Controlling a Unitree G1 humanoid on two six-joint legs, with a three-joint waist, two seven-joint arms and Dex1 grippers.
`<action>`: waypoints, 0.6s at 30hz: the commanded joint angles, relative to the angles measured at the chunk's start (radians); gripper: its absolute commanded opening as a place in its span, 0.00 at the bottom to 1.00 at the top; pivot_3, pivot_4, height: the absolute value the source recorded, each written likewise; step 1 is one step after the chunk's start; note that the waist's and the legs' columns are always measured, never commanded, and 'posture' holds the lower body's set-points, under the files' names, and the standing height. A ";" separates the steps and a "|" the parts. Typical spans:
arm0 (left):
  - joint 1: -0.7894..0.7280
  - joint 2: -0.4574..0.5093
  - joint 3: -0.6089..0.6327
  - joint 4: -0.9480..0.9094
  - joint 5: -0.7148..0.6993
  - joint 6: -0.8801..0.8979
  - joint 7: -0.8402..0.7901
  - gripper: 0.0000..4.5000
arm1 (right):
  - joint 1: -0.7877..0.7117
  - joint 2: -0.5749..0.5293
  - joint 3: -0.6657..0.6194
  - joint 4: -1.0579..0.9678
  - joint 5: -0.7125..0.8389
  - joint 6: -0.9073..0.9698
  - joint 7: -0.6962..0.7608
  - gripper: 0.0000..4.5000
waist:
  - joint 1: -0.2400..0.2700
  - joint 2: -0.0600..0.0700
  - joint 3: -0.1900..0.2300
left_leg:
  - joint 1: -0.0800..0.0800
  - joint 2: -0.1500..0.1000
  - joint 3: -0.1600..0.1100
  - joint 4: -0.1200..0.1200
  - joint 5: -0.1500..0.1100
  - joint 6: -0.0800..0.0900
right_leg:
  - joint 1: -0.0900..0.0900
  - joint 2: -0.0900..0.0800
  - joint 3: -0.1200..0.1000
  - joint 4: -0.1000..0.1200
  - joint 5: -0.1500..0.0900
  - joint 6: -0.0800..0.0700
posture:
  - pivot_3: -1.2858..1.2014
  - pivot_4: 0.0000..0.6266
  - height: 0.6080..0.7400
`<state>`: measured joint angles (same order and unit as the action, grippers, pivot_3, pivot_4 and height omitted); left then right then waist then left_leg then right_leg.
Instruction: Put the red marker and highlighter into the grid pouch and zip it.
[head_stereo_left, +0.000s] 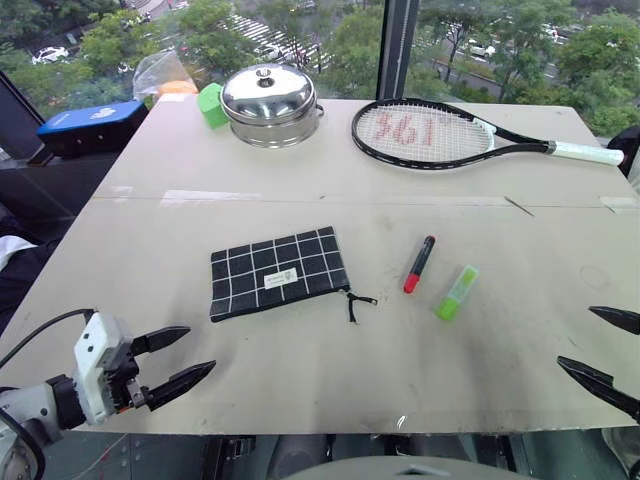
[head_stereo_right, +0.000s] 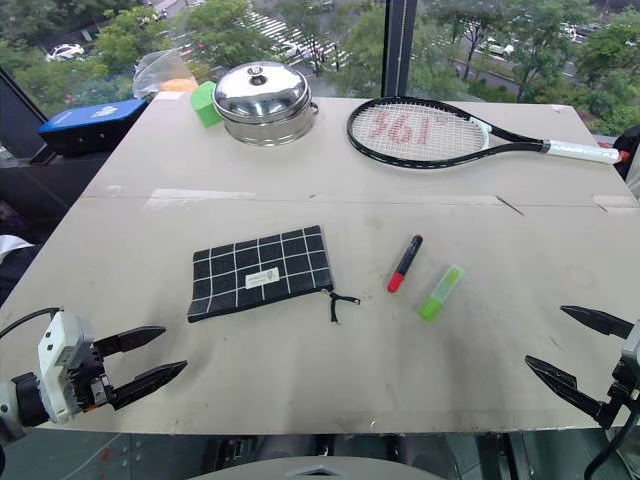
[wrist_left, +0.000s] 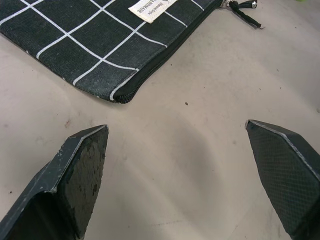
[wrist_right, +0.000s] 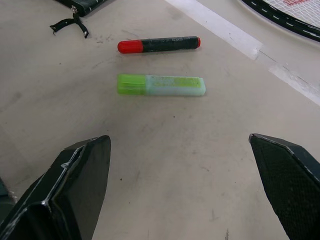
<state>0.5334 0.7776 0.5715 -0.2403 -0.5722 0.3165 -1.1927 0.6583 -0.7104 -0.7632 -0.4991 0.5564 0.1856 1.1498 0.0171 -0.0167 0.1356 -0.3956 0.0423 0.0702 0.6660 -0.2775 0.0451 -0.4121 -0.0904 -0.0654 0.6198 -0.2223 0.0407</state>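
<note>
Tennis racket (head_stereo_left: 425, 133) strings carry red painted characters, reading roughly "361" as seen from the robot's side; may be upside down, can't confirm. Grid pouch (head_stereo_left: 278, 270) has a small white sewn label (wrist_left: 151, 8): the left wrist view shows "ANDMADE" in capitals, the first letter cut off at the frame edge, plus a smaller line beside it too tiny to read. Red marker (wrist_right: 159, 45) has faint print along its black barrel, unreadable. Highlighter (wrist_right: 161, 85) has a printed barrel label, also illegible.
</note>
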 joint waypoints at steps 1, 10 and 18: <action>-0.052 -0.016 0.011 0.008 -0.022 0.009 0.050 0.99 | -0.021 0.022 0.010 -0.050 0.030 -0.022 -0.027 1.00 | 0.000 0.000 0.000 | 0.000 0.000 0.000 0.000 0.000 0.000 | 0.000 0.000 0.000 0.000 0.000 0.000 | 0.52 0.24 1.00; -0.215 0.023 -0.035 0.253 0.198 -0.361 0.057 0.99 | -0.121 0.036 0.221 -0.278 0.155 0.009 -0.047 1.00 | -0.003 -0.001 -0.001 | 0.000 0.001 0.000 0.000 0.002 0.004 | 0.000 0.002 0.000 0.001 0.001 -0.003 | 0.52 0.24 1.00; -0.460 0.084 -0.228 0.719 0.476 -1.121 0.036 0.99 | -0.245 -0.022 0.394 -0.357 0.173 0.045 -0.090 1.00 | 0.012 -0.002 -0.001 | -0.001 -0.001 0.001 0.001 0.001 0.003 | 0.000 -0.002 -0.001 0.000 0.002 -0.006 | 0.52 0.24 1.00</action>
<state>0.0984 0.8566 0.3846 0.4318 -0.1479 -0.6691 -1.1628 0.4180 -0.7223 -0.3756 -0.8251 0.7099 0.2304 1.0740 0.0288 -0.0182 0.1341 -0.3968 0.0414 0.0715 0.6666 -0.2769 0.0483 -0.4126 -0.0926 -0.0665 0.6196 -0.2200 0.0351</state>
